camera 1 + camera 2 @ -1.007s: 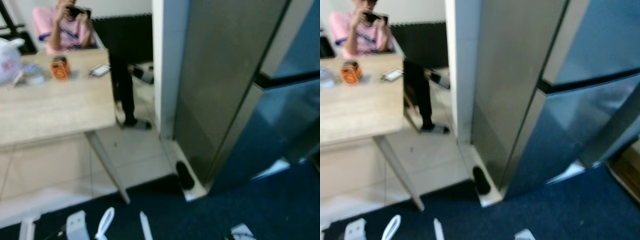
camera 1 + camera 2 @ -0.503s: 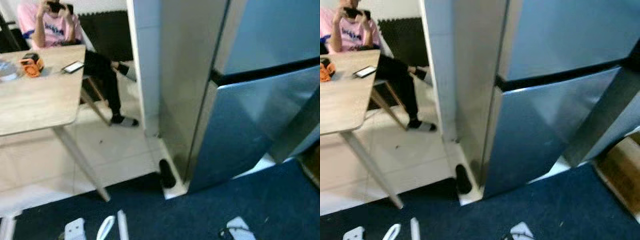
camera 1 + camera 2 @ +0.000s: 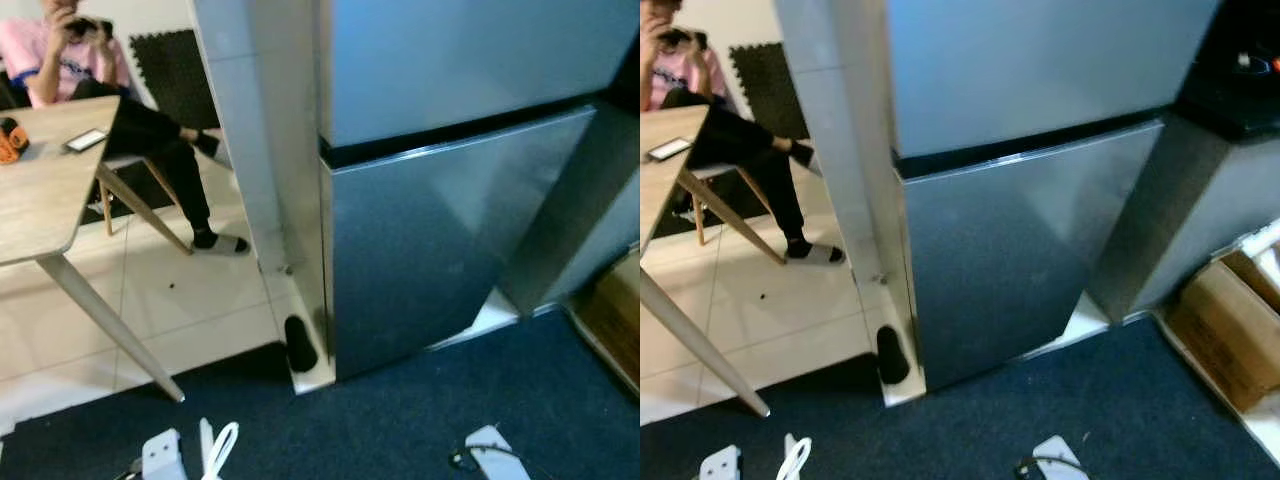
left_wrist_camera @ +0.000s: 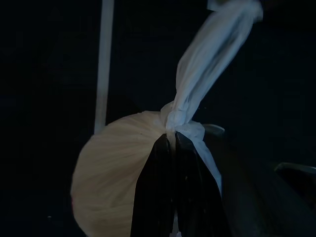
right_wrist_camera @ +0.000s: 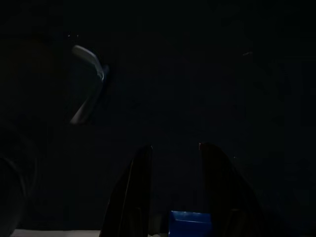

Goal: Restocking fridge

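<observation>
**Swung rightward to face the fridge**

Turned right since a second ago, fridge [image 3: 440,200] now square ahead, both doors shut. Nearest, left gripper [image 4: 171,143] pinched tight on the knot of a white bag [image 4: 118,168], hanging low over blue carpet [image 3: 400,420]. Right gripper [image 5: 173,153] idle, fingers parted, holding nothing. Farther left, desk [image 3: 40,200] corner with phone [image 3: 85,139]; beyond, seated person [image 3: 90,60].

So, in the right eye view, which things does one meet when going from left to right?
Person → wooden table → white pillar → fridge → cardboard box.
</observation>
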Controlling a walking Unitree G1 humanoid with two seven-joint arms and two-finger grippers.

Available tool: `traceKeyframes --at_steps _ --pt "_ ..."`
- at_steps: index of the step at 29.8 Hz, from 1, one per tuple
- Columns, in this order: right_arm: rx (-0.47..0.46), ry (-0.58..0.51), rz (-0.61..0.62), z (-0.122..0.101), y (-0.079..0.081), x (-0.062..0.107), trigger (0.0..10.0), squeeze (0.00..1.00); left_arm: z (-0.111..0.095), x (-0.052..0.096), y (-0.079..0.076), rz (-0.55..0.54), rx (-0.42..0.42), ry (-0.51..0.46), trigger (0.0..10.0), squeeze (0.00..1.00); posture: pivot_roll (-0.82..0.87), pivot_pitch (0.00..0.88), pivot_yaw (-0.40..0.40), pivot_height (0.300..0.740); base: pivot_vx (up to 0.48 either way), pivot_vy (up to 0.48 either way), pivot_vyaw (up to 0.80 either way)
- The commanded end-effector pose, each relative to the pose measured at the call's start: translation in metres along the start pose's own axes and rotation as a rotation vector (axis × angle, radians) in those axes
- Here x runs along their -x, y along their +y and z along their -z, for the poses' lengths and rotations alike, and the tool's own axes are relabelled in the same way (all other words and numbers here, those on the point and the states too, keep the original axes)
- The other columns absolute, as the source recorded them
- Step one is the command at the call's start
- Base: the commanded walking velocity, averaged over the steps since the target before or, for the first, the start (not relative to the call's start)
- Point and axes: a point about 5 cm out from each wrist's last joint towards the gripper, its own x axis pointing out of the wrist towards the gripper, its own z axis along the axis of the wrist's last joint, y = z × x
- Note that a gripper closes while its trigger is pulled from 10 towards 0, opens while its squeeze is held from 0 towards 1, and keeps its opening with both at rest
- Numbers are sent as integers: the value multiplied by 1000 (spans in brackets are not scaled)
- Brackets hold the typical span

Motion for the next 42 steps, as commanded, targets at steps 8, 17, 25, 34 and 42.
traceKeyframes --at_steps 8,17,25,34,42 --pt "21 -37 -14 -10 3 -1 10000 0 9 1 0 4 16 25 10000 0 -15 0 23 740 0 -469 0" --pt "22 -315 -55 -77 -9 6 10000 0 7 2 3 -7 21 14 10000 0 -16 0 25 740 0 0 0" --pt "122 -503 -136 -131 -9 19 10000 0 7 1 1 1 18 18 10000 0 -18 0 24 740 0 0 100" --pt "205 -692 -122 -186 -10 40 10000 0 8 0 -3 17 17 22 10000 0 -16 0 20 740 0 0 800" --pt "187 -862 -83 -226 -25 65 10000 0 5 0 -2 17 10 15 10000 0 -15 0 22 740 0 0 795"
